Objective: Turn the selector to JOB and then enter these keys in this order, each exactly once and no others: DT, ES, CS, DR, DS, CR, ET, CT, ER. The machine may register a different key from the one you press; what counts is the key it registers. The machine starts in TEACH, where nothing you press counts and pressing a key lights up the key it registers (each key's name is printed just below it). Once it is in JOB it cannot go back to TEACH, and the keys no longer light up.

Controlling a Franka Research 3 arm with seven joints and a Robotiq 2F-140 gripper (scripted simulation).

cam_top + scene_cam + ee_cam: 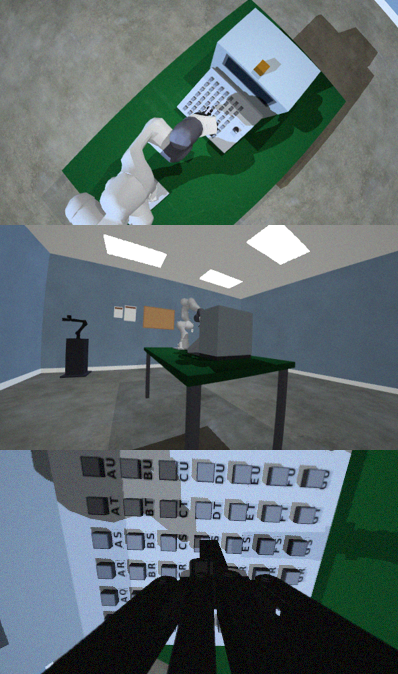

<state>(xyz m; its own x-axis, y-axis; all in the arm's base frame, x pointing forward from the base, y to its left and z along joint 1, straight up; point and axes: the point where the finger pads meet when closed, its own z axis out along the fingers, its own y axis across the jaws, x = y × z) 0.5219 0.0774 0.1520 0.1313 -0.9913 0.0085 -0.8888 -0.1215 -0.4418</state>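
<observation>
- Gripper (207, 552): fingers fully closed together, nothing held between them. In the wrist view the joined black fingertips sit over the keypad at the D column, covering most of the key in the S row and the key below it in the R row.
- Keypad (202, 101): pale sloped panel at the front of the machine, carrying a grid of small grey square keys with names printed beside them.
- Legible keys, wrist view: DT key (203, 510) just beyond the fingertips, uncovered; CS key (168, 542) just beside them on one side, ES key (233, 544) on the other; CT key (168, 508) in shadow next to DT.
- None of the visible keys appears lit; the A, B and C keys of the upper two rows lie under a brownish shadow.
- Selector (235, 129): small dark knob on the lower corner of the panel, apart from the gripper. Its setting cannot be read.
- Machine (269, 44): light grey box with a dark screen strip (247, 81) above the keypad and a small orange block (261, 67) on its top.
- Arm (134, 168): white, reaching from the table's near corner across to the keypad, wrist over the panel's lower edge.
- Table (235, 373): green top on grey legs, supporting both the machine and the arm.
</observation>
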